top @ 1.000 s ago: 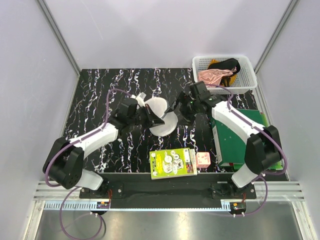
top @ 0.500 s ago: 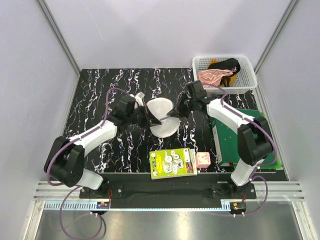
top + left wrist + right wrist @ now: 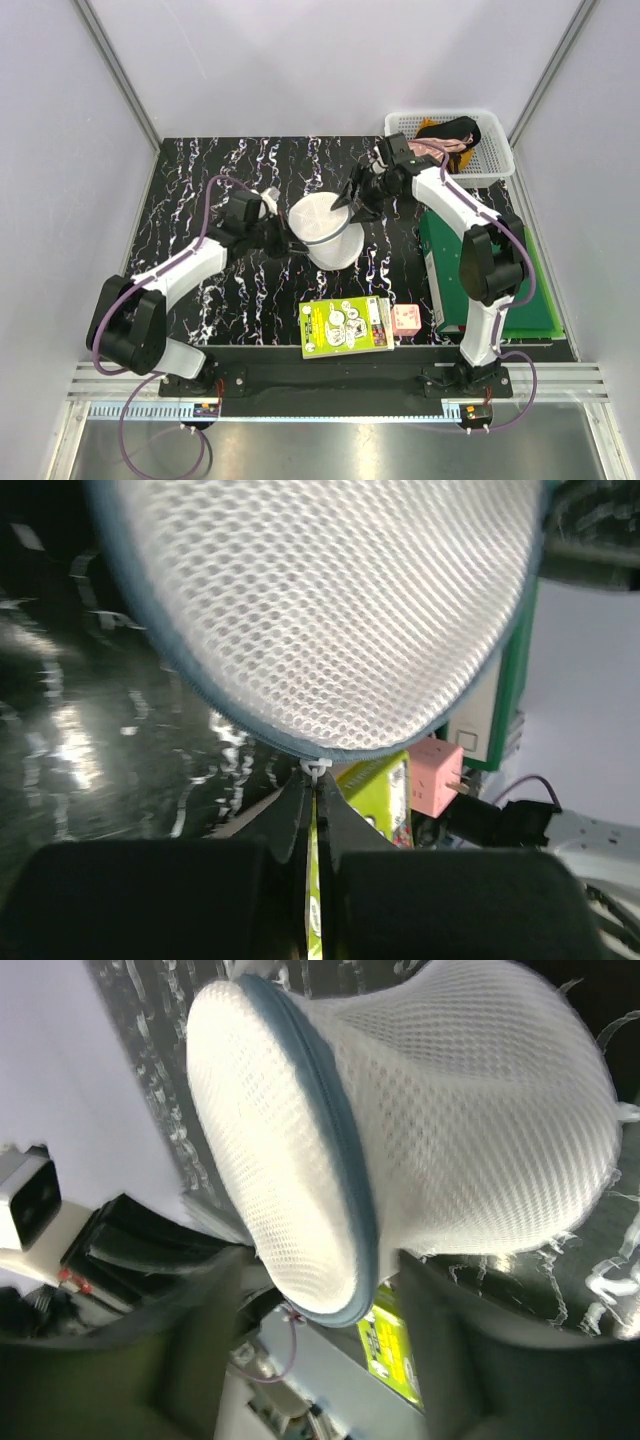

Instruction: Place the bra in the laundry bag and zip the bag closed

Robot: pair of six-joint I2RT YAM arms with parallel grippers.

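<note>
The white mesh laundry bag stands domed at mid-table, its blue-grey zip band running round the rim. My left gripper is at its near-left edge, shut on the small white zip pull just under the rim. The mesh fills the upper left wrist view. My right gripper is at the bag's far-right edge, open, its two fingers straddling the rim of the bag. The bra shows in no view.
A white lattice basket at the back right holds a pink and a black garment. A green box lies under the right arm. A yellow-green booklet and a pink cube sit near the front edge.
The right gripper shut at the bag's edge, then opened and moved toward the far right. The bag went from a flat, split shape to a rounded dome. The left gripper kept its hold.
</note>
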